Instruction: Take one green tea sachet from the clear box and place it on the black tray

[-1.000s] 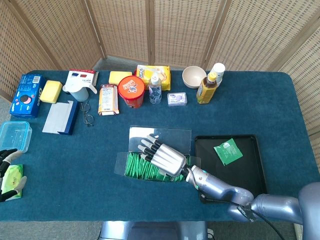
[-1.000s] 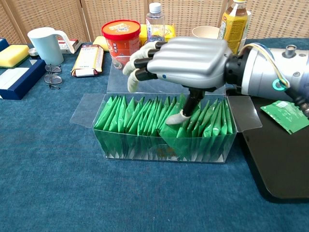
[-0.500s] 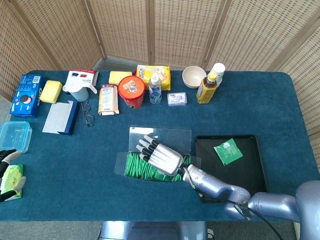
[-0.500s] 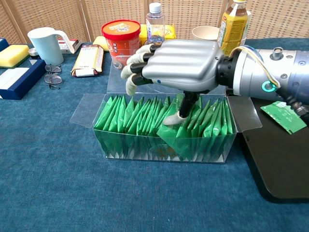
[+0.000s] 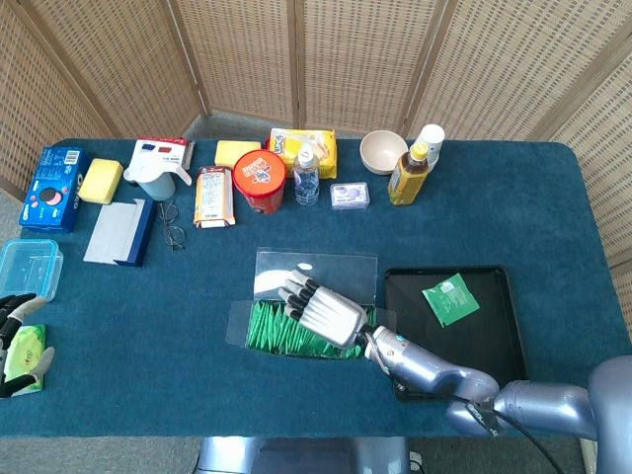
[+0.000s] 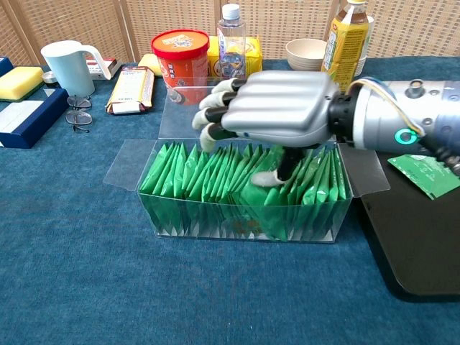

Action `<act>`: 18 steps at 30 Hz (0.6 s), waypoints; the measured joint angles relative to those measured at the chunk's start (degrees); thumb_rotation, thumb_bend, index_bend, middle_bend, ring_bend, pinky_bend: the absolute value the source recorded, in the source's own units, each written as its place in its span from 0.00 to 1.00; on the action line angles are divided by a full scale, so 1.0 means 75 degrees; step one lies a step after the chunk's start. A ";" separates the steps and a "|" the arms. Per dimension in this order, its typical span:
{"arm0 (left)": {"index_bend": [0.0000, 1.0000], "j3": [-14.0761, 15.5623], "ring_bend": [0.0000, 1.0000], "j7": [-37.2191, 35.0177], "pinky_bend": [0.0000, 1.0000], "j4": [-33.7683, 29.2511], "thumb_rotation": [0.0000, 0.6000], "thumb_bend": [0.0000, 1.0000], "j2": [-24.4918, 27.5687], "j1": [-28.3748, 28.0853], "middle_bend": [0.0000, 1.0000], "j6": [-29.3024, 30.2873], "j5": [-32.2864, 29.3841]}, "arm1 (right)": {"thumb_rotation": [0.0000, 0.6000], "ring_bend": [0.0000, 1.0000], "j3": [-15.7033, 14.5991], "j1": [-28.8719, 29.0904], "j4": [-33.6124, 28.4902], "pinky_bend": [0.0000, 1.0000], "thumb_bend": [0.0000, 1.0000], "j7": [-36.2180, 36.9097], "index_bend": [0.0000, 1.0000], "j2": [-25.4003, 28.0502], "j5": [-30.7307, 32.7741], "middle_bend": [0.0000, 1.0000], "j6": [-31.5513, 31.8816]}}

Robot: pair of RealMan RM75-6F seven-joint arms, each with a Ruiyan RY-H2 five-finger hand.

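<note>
The clear box [image 6: 237, 219] stands open in the middle of the table, packed with upright green tea sachets [image 6: 194, 172]. My right hand [image 6: 277, 108] hovers low over the box [image 5: 296, 334], palm down. Its fingers [image 6: 210, 133] are curled at the front, apart from the thumb, whose tip rests among the sachets right of the middle. No sachet is lifted. The same right hand [image 5: 326, 314] covers the box's right half in the head view. The black tray [image 5: 494, 341] lies right of the box with one green sachet [image 5: 450, 298] on it. My left hand [image 5: 15, 341] shows only as spread dark fingers at the left edge.
A green packet [image 5: 27, 354] lies between my left hand's fingers, with a clear tub [image 5: 28, 269] just behind. Along the back stand a red tub [image 5: 260, 180], a water bottle [image 5: 307, 176], a yellow drink bottle [image 5: 413, 168] and a bowl [image 5: 383, 151]. Glasses [image 5: 173, 225] lie left.
My right hand has sunk lower onto the box and its fingers are curled about as before. The thumb has stayed among the sachets. My left hand has barely moved.
</note>
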 measured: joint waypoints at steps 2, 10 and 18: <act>0.19 0.0004 0.13 -0.0015 0.25 0.0008 1.00 0.30 0.0005 0.0017 0.18 0.0013 -0.0017 | 0.83 0.05 0.0036 0.0036 0.0017 0.03 0.24 0.0047 0.23 -0.0062 0.0018 0.13 -0.0009; 0.19 0.0019 0.13 -0.0071 0.25 0.0054 1.00 0.30 -0.0007 0.0038 0.18 0.0020 -0.0036 | 0.83 0.05 0.0096 0.0050 0.0133 0.03 0.26 0.0304 0.24 -0.0211 -0.0015 0.13 0.0154; 0.19 0.0014 0.13 -0.0100 0.25 0.0084 1.00 0.30 -0.0005 0.0047 0.18 0.0044 -0.0033 | 0.83 0.06 0.0093 0.0024 0.0251 0.03 0.38 0.0529 0.24 -0.0353 -0.0117 0.14 0.0327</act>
